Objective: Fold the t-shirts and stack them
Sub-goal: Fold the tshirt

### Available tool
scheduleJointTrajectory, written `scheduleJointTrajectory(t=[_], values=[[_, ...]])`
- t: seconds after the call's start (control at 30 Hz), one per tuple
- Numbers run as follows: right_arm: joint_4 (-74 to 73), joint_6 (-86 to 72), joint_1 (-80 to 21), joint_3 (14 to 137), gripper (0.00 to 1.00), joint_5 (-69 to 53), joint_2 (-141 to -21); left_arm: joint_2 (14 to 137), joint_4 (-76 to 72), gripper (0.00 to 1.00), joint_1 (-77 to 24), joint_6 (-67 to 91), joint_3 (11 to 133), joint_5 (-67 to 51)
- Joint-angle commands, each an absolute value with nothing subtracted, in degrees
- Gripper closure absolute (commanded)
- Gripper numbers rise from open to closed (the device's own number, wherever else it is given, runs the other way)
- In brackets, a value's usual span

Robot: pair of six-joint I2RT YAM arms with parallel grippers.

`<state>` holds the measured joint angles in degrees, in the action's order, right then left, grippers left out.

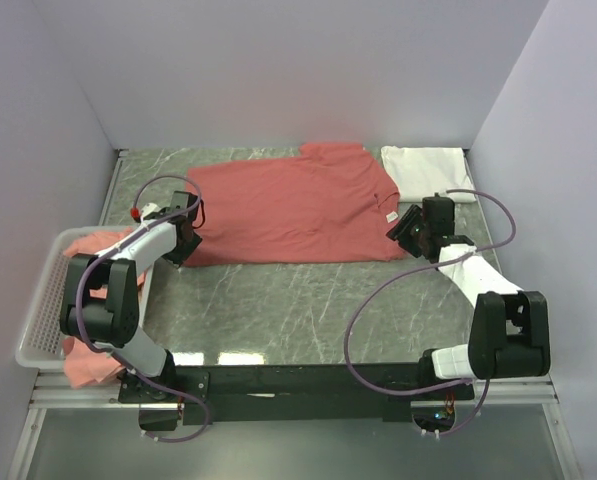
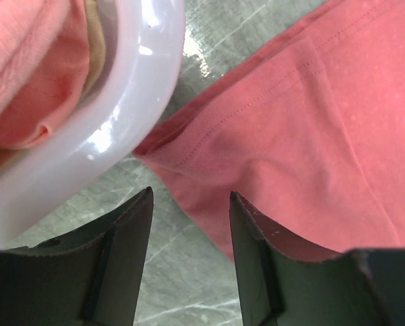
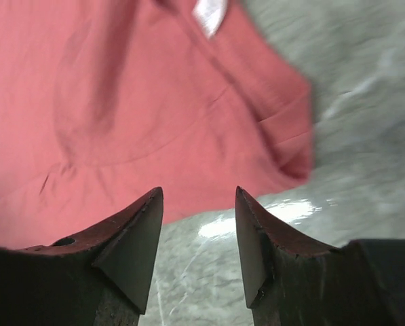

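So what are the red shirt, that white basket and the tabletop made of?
Red shirt: soft knit fabric, probably cotton; matte, with stitched hems and wrinkles. Basket: looks like white plastic; glossy rim with bright highlights. Tabletop: grey-green with pale veins, shiny; marble or a marble-look laminate, can't tell which.

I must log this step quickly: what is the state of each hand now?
Left hand: open, holding nothing, near a corner of the coral t-shirt.
Right hand: open, holding nothing.
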<state>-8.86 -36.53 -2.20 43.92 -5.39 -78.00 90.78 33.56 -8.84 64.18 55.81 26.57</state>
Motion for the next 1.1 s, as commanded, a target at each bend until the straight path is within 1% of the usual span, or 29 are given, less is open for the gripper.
scheduleJointTrajectory(t=[0.0,0.03,0.2,0.3,0.67,0.77,0.87,0.9,0.97,1.0,1.07], values=[[-9.84,-36.04,-0.26,43.59,0.46,-2.55,-76.99,90.97,31.99,0.46,-9.05,65.04,56.16,28.48],[-9.84,-35.86,1.39,43.77,0.46,-2.37,-77.60,91.14,31.91,0.46,-9.14,64.95,56.42,28.39],[-9.49,-35.24,2.37,44.82,0.48,-2.28,-80.77,92.37,32.61,0.46,-9.05,64.69,57.92,27.86],[-8.97,-35.16,2.46,44.65,0.52,-2.20,-82.44,92.37,32.34,0.45,-9.05,64.60,57.92,27.07],[-7.30,-34.37,2.46,45.53,0.53,-2.37,-88.06,92.37,31.82,0.45,-9.05,64.69,57.31,26.02],[-7.65,-34.10,2.55,46.23,0.61,-2.46,-89.03,92.81,32.08,0.45,-9.05,64.86,57.48,26.02],[-8.00,-33.66,2.46,46.76,0.71,-2.81,-89.47,93.43,32.61,0.45,-9.05,65.13,57.92,26.10],[-8.26,-33.49,2.46,46.93,0.77,-2.46,-89.56,93.60,32.61,0.45,-9.05,65.21,58.09,26.10],[-9.22,-32.79,2.46,47.46,0.84,-1.94,-89.74,93.78,32.87,0.45,-9.05,65.21,58.10,26.19],[-9.84,-32.44,2.46,47.72,0.90,-1.41,-89.74,93.87,33.05,0.45,-9.05,65.30,58.18,26.28],[-12.03,-31.47,2.46,48.86,0.91,1.04,-89.39,94.39,33.57,0.45,-8.97,65.13,58.36,26.72]])
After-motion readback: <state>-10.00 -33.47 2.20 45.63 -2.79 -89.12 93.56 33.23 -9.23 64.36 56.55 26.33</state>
